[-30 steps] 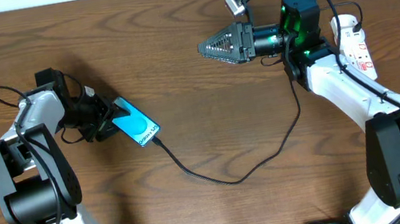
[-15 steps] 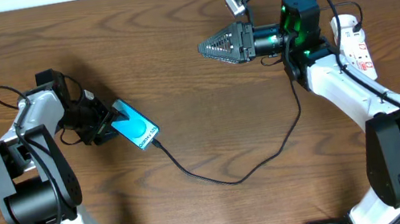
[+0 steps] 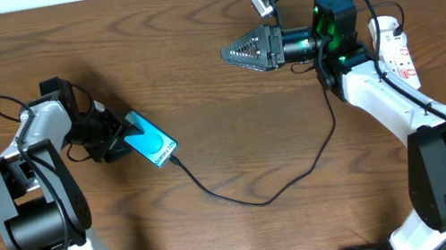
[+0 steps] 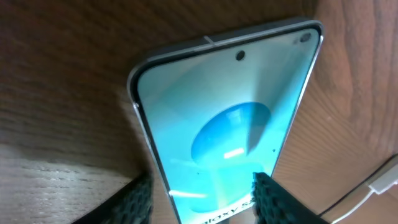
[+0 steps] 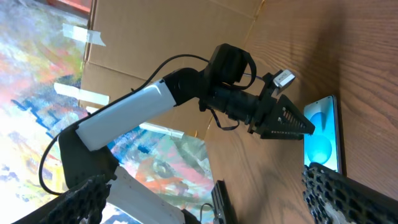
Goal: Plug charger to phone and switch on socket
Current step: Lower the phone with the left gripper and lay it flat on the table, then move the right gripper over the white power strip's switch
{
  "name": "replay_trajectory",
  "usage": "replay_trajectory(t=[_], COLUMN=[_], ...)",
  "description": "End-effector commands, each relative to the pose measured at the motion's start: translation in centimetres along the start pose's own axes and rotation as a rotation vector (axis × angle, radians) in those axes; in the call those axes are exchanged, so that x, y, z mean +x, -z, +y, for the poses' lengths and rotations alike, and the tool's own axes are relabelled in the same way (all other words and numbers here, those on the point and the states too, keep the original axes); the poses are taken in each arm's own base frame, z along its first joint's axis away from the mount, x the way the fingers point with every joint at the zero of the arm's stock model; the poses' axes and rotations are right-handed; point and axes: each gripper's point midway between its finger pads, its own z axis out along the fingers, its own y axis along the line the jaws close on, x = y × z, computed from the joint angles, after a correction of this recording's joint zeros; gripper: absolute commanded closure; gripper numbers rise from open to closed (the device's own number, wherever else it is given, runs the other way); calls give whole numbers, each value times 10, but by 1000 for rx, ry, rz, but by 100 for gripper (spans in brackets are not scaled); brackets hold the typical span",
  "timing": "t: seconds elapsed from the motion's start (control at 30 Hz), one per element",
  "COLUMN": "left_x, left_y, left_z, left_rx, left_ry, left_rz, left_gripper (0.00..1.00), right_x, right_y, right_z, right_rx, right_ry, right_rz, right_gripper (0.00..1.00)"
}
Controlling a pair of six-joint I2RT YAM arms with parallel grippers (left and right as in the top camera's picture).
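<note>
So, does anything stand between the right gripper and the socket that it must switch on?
Only the robot itself. In the overhead view the right gripper points left, away from the socket, and its own arm lies between the two. No separate object shows between them.

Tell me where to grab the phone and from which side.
Probably grip the phone across its two long edges, near the end away from the cable, coming from the left gripper's side. It is thin, screen up, and the cable occupies its other end.

bare table (image 3: 201, 101) at centre, charger (image 3: 263, 202) loops across near side
</note>
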Motion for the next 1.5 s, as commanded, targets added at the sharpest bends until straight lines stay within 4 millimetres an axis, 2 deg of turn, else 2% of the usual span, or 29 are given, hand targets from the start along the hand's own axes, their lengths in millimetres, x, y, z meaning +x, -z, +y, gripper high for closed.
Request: replay_trajectory(t=[0.0, 0.17, 0.37, 0.5, 0.57, 0.67, 0.8, 0.93, 1.1, 1.17, 1.2, 1.3, 1.4, 1.47], left_x=[-1, -2, 12, 41, 63, 84, 118, 133, 129, 125, 123, 119, 114, 110], left_y=[-3, 28, 96, 154, 191, 219, 257, 270, 264, 261, 259, 255, 251, 247], left_z=[26, 6, -43, -80, -94, -103, -113, -115, -113, -112, -111, -111, -110, -109], left_rx=[-115, -77, 59, 184, 231, 270, 332, 352, 346, 340, 336, 331, 324, 318], left_ry=[17, -31, -145, -259, -328, -363, -424, -455, -426, -418, -412, -404, -394, -385], left_rz=[-18, -105, -277, -415, -525, -608, -733, -782, -758, -746, -737, -725, -709, -696], left_gripper=[42, 36, 21, 15, 9, 8, 8, 8, 8, 7, 7, 7, 7, 7], right_x=[0, 0, 0, -1, -3, -8, -24, -40, -60, -60, -56, -44, -35, -34], right_y=[-3, -3, -3, -1, 7, 18, 45, 68, 92, 104, 115, 135, 160, 183], right_z=[6, 6, 6, 5, 4, 1, -12, -24, -62, -81, -97, -116, -117, -106], right_rx=[-12, -12, -12, -10, -13, -6, 37, 89, 260, 372, 482, 694, 897, 1039], right_ry=[29, 29, 36, 35, 34, 26, -13, -45, -117, -141, -161, -188, -191, -185], right_rz=[14, 13, 13, 8, 8, -10, -83, -171, -342, -393, -413, -403, -387, -400], right_gripper=[1, 1, 1, 1, 1, 1, 1, 1, 1, 1, 1, 1, 1, 1])
